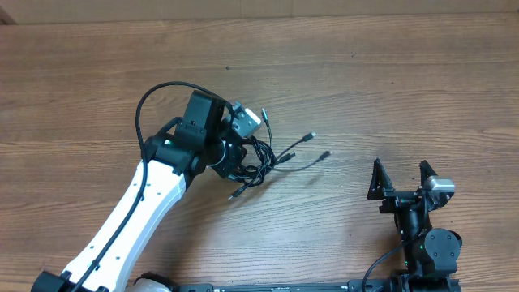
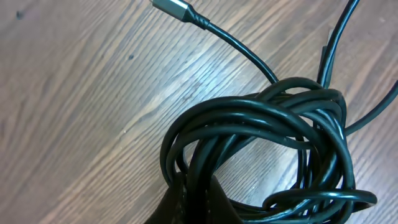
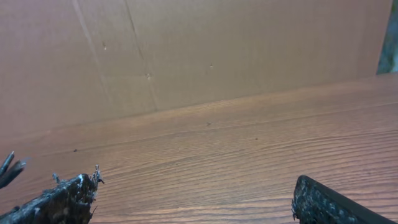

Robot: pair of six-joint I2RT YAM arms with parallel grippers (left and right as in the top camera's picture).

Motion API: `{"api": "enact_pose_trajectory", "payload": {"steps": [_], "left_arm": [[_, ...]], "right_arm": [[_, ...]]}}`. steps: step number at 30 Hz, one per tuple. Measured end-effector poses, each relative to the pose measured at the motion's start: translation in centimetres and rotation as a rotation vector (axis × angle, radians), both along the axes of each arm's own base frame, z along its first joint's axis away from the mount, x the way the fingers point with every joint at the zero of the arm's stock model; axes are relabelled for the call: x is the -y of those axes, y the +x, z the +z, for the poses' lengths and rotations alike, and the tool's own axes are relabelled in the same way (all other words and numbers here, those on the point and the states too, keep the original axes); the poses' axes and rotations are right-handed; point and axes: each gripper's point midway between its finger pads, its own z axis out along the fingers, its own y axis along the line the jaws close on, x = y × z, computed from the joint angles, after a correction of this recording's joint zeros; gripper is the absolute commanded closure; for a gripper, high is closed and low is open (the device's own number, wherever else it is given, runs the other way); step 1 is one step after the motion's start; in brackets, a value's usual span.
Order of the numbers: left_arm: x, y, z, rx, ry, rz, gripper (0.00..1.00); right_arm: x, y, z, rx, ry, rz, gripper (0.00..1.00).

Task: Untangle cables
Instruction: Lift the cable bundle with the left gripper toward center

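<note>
**Inspector:** Where are the cables [image 1: 259,156]?

**Assistant:** In the air above the wooden table [image 1: 389,73], near its middle. They are bunched in a tangled coil at the tip of the left gripper [image 2: 196,200].

**Inspector:** Which way do they lie?

**Assistant:** The coil is roundish, with its loops stacked flat on one another (no clear long axis there). The loose ends give the direction. Two run side by side to the right and slightly away from the robot, each ending in a small tip. One short end points back toward the robot and to the left. Another rises beside the wrist camera. Taken whole, the spread lies on a diagonal from near-left to far-right.

**Inspector:** State of the left gripper?

**Assistant:** Pressed together on the cables. In the wrist view its dark tips sit at the bottom edge with several loops caught there. From overhead the wrist hides it. A silvery plug [image 2: 171,6] shows at the top of the wrist view, and its cord slants down and right into the coil.

**Inspector:** And the right gripper [image 1: 399,166]?

**Assistant:** Spread wide and holding nothing. It is well apart from the cables, over the right part of the table on the robot's side. Its own camera shows bare wood and a cardboard wall [image 3: 217,56].
</note>
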Motion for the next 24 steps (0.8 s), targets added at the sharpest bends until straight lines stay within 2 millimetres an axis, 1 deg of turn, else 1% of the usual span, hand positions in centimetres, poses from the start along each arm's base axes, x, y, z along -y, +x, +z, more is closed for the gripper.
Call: {"api": "enact_pose_trajectory", "payload": {"steps": [7, 16, 19, 22, 24], "left_arm": [[1.1, -1.2, 1.0, 0.035, 0.008, -0.09, 0.96], [3.5, -3.0, 1.8, 0.001, -0.095, -0.187, 0.96], [3.9, -3.2, 1.9, -0.008, -0.119, -0.203, 0.96], [4.1, -3.3, 2.1, -0.009, -0.134, -0.211, 0.96], [4.3, -3.2, 2.2, -0.005, -0.144, -0.211, 0.96]], "right_arm": [[0.0, 0.0, 0.0, 0.0, 0.001, 0.0, 0.0], [-0.2, 0.0, 0.1, 0.002, 0.02, 0.009, 0.0], [-0.7, 0.0, 0.1, 0.002, 0.048, 0.04, 0.0], [-2.0, -0.2, -0.1, -0.009, 0.073, 0.114, 0.0], [-2.8, -0.4, -0.6, -0.041, 0.097, 0.163, 0.0]]}}
